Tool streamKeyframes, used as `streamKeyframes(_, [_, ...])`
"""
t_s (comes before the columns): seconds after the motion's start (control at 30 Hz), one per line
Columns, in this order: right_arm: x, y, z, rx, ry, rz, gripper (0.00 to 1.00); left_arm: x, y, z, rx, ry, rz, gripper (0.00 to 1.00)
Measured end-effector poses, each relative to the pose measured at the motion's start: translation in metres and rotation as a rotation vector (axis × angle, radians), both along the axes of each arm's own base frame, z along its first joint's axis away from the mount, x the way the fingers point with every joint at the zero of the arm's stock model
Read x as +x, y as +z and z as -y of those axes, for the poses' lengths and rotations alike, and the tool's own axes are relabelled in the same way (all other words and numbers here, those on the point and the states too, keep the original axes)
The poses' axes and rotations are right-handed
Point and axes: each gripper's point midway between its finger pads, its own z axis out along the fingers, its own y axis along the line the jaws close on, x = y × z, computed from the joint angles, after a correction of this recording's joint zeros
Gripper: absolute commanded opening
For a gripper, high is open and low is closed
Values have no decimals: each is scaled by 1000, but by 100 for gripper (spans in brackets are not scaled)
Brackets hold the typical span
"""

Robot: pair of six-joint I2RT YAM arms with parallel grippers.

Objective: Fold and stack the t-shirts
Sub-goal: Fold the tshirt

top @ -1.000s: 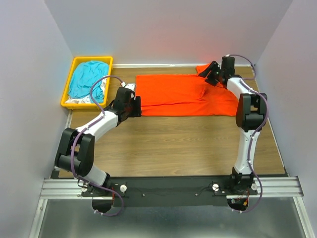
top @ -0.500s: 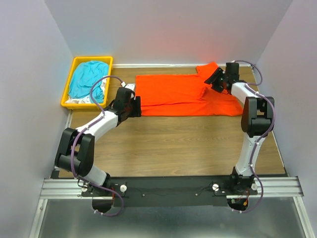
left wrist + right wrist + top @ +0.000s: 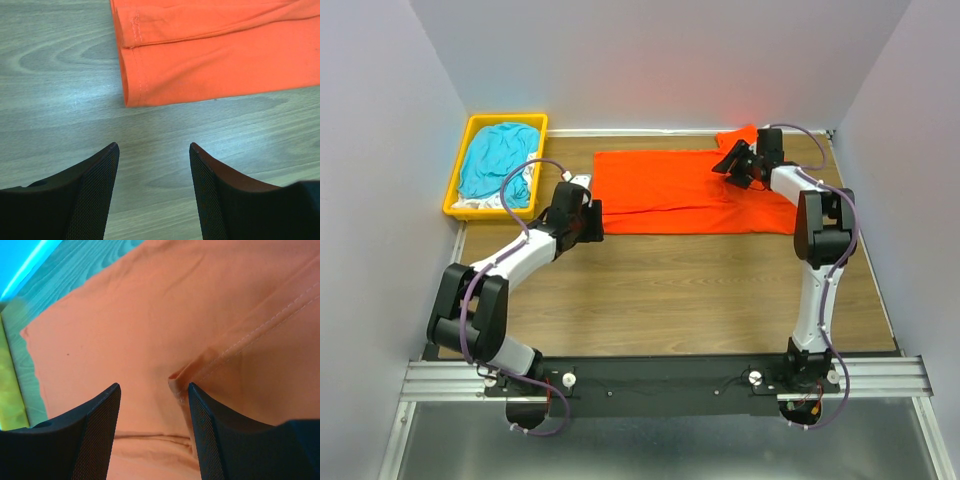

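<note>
Overhead view of 2 robot arms at a wooden counter (image 3: 670, 290). Spread lengthwise across the far side, an orange shirt (image 3: 660, 190), with 1 layer doubled over along its length and a sleeve poking out at the far right. At the far left, a yellow bin (image 3: 505, 118) holding a teal shirt (image 3: 498, 160) over white cloth (image 3: 485, 203), close beside the left tool, well apart from the right.

Left tool (image 3: 152, 147) low at the orange shirt's near left corner, jaws apart, nothing between them but bare wood. Hem corner (image 3: 131, 97) just ahead, not touched. Right tool (image 3: 152, 387) over the shirt's right end, jaws apart and empty, straddling a raised stitched ridge (image 3: 200, 365) in the cloth.

Likely trouble from here:

- Closing the left tool in place: a pinch of air or wood, no cloth. Needs to go forward onto the corner first.
- Catching only the top layer at that corner: the doubled edge peeling open, fold lost.
- Pinching the ridge on the right instead of a clean edge: a bunched, crooked crease.
- Lifting 1 end ahead of the other: thin fabric dragging and skewing across the counter.
- Pressing too deep: tips scraping the wood, cloth pushed away rather than caught.
</note>
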Motion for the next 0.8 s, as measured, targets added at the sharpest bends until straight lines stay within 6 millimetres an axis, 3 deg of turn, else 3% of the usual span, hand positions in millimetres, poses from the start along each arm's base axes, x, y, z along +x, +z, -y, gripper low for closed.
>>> streamKeyframes(0.27, [2, -21, 0, 4, -3, -28, 63, -3, 5, -1, -8, 4, 13, 66])
streamKeyframes(0.5, [-2, -20, 1, -13, 17, -6, 63, -3, 5, 0, -15, 10, 11, 62])
streamKeyframes(0.6, [-11, -14, 1, -36, 40, 0, 63, -2, 6, 0, -22, 16, 9, 57])
streamKeyframes(0.63, [-13, -11, 1, -44, 48, 5, 63, 1, 8, 2, -24, 17, 11, 49])
streamKeyframes(0.67, [-16, -2, 0, -54, 61, 22, 63, 3, 8, 2, -26, 18, 12, 44])
streamKeyframes(0.8, [-19, 35, -13, -65, 107, 100, 63, 26, 11, 14, -50, 8, 19, 37])
